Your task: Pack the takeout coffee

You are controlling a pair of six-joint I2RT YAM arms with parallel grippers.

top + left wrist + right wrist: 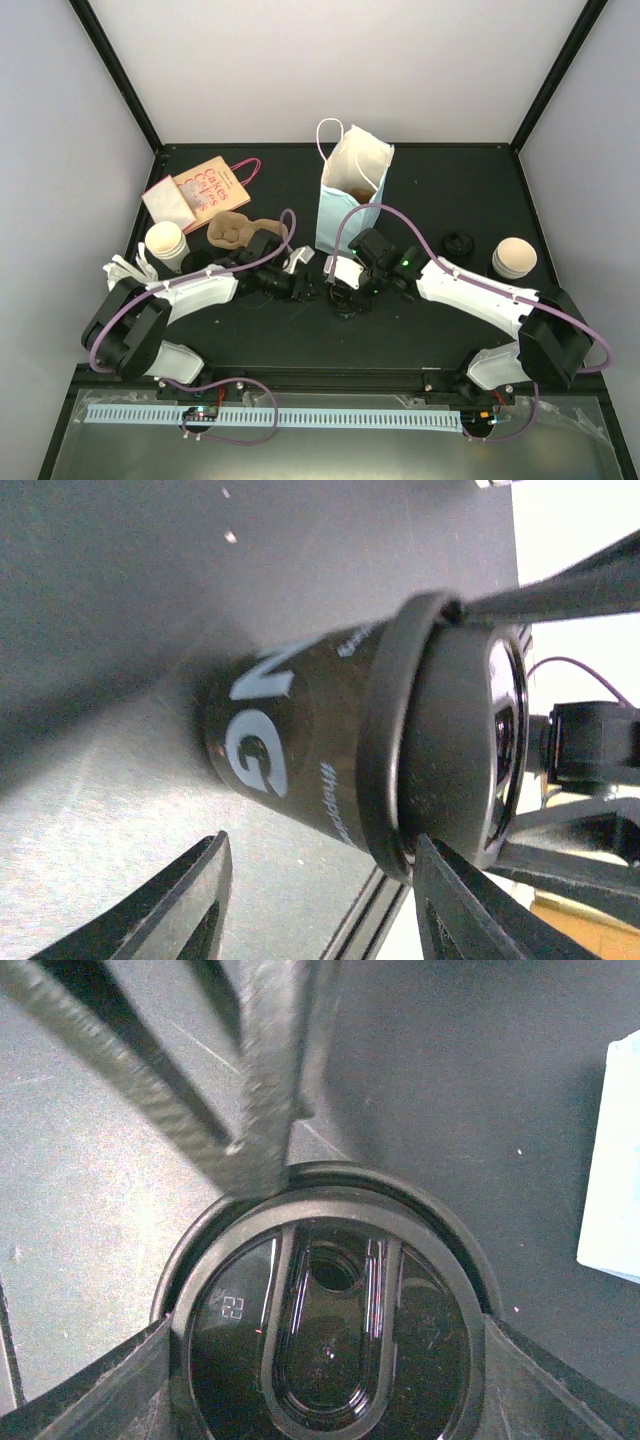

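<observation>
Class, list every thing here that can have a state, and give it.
black cup: lid on
paper bag: upright, open
left white cup: no black lid
right white cup: no black lid
loose lid: lying unused
flat bag: lying flat
right gripper: shut on black cup
left gripper: open

Cup (pixel 290 750) at centre being topped by a lid (pixel 330 1360), being backed by a standing bag (pixel 352 190) just behind, being flanked by a carrier tray (pixel 232 232) and flat bag (pixel 200 192) far left, second cup (pixel 166 245) left, third cup (pixel 514 258) and loose lid (pixel 459 243) right.
</observation>
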